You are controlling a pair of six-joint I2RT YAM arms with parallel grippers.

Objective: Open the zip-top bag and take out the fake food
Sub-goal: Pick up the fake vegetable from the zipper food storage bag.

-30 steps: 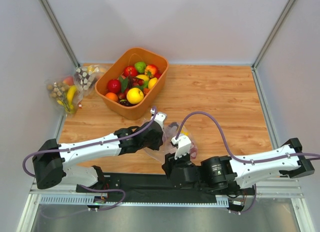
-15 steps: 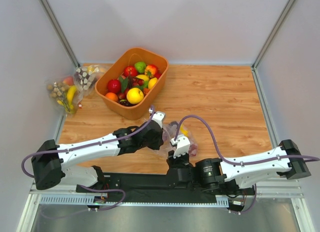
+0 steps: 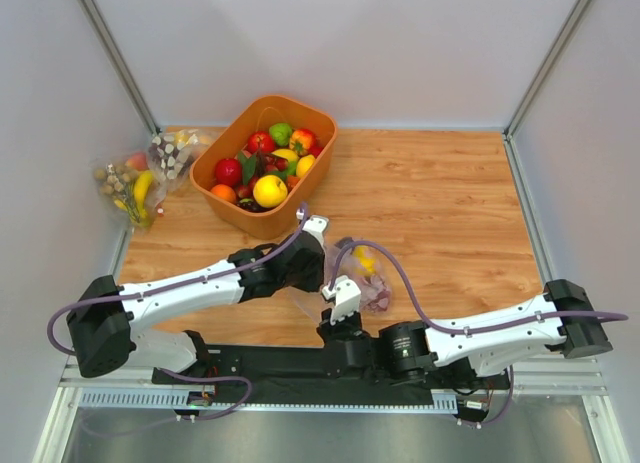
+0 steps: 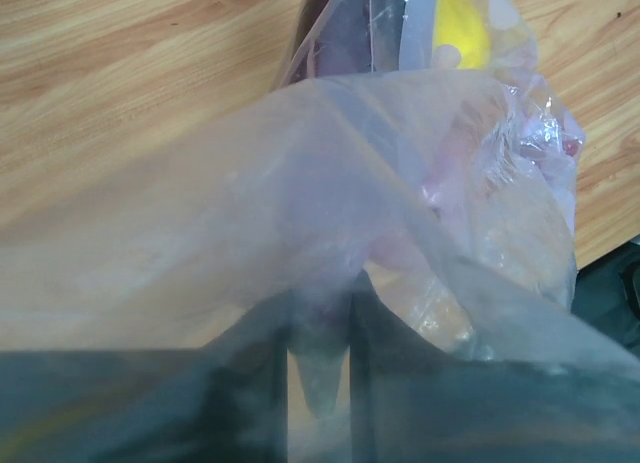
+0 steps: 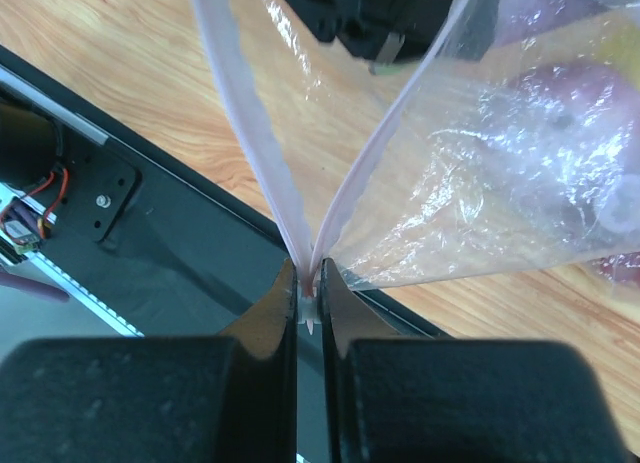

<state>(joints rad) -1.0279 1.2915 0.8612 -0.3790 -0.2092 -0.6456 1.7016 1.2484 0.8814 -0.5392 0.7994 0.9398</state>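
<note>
The zip-top bag (image 3: pixel 362 280) lies between my two grippers near the table's front edge. Its zip strips (image 5: pixel 240 133) spread apart in a V, so the mouth is open. My right gripper (image 5: pixel 310 293) is shut on the end of the zip strip where the two strips meet; it also shows in the top view (image 3: pixel 340 301). My left gripper (image 4: pixel 318 378) shows dimly through the film draped over it and pinches a fold of the bag. The fake food is inside the bag: a yellow fruit (image 4: pixel 460 23), a dark purple piece (image 4: pixel 340 33) and a purple piece (image 5: pixel 570 93).
An orange basket (image 3: pixel 222 143) full of plastic fruit stands at the back left. Clear bags with a banana and nuts (image 3: pixel 135 178) lie by the left wall. The black arm base plate (image 3: pixel 280 363) runs along the near edge. Walls close in on both sides.
My right gripper has moved down and shut on the zip end. The bag mouth has spread wider. My left gripper has shifted only slightly.
</note>
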